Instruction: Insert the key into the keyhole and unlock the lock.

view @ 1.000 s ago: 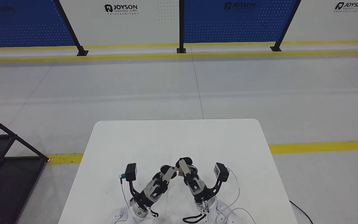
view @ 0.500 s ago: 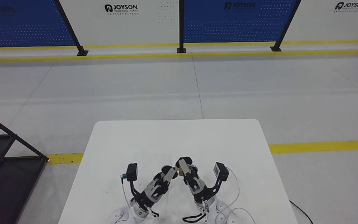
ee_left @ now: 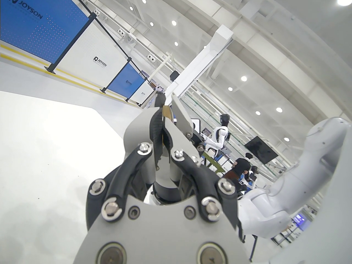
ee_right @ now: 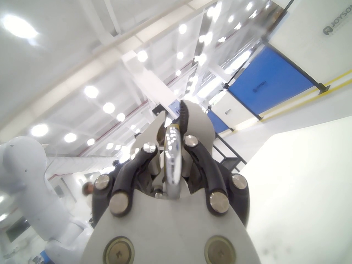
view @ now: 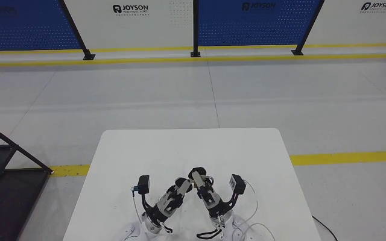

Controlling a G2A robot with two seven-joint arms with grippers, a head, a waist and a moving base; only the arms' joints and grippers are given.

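In the top view, both arms sit low in the middle of the frame, over the flat white worktop (view: 181,147). The left tool (view: 183,185) and the right tool (view: 196,177) lean in toward each other and almost meet. I think they are this close so that one thing can go into the other. What they hold is too small to make out here.

In the left wrist view, the left tool (ee_left: 166,102) is squeezed together on a thin, flat, yellow-brown metal key (ee_left: 166,114) in the middle of the frame. Just a slim edge of it peeks out between the black pads. I think the tight grip stops it slipping when it gets pushed.

In the right wrist view, the right tool (ee_right: 174,117) is loosening its fingers around a shiny silver and yellow metal lock (ee_right: 172,149), also mid-frame. Its silver loop runs back between the fingers. A bit of yellow shows near the tips.

The keyhole is the one place meant to take something in. It is hidden, so I cannot tell if the key is inside.
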